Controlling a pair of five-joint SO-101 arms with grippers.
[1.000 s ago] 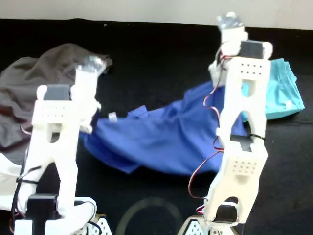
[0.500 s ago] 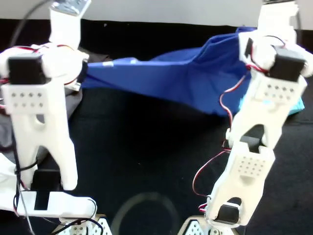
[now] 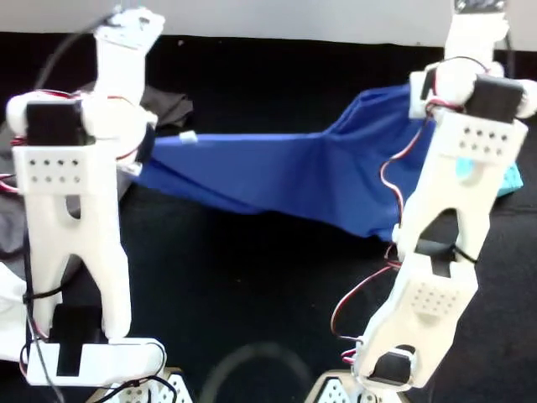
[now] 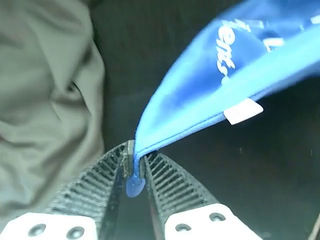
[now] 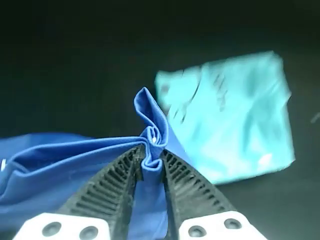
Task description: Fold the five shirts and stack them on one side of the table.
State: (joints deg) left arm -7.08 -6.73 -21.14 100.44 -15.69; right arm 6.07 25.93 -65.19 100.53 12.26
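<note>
Blue shirt point(image 3: 285, 172) hangs stretched between the two arms above the black counter point(image 3: 252, 285), sagging in the middle, with its lower edge drooping toward the right arm's side. In the high view it runs from beside the left arm's upper joint across to the right arm's wrist.

The left hand point(image 4: 134, 167) is pressed together on one corner of the blue shirt point(image 4: 210, 95). Its ribbed fingers point(image 4: 165, 182) pinch a thin fold of the hem, and a small nub of cloth pokes out between them. A white tag point(image 4: 243, 111) juts from the shirt's edge a little way along from the grip (the same tag shows in the high view point(image 3: 189, 137)).

The right hand point(image 5: 150, 160) is likewise closed, pinching a bunched, pleated corner of the blue shirt point(image 5: 75, 160), with a crumpled peak of fabric rising just past the fingertips.

A grey shirt point(image 4: 45, 100) lies rumpled on the counter beneath and beside the left hand, partly behind the left arm in the high view point(image 3: 164, 105). A teal shirt point(image 5: 230, 120), folded into a rough square, lies flat on the counter below the right hand, at the right edge in the high view point(image 3: 508, 180).
</note>
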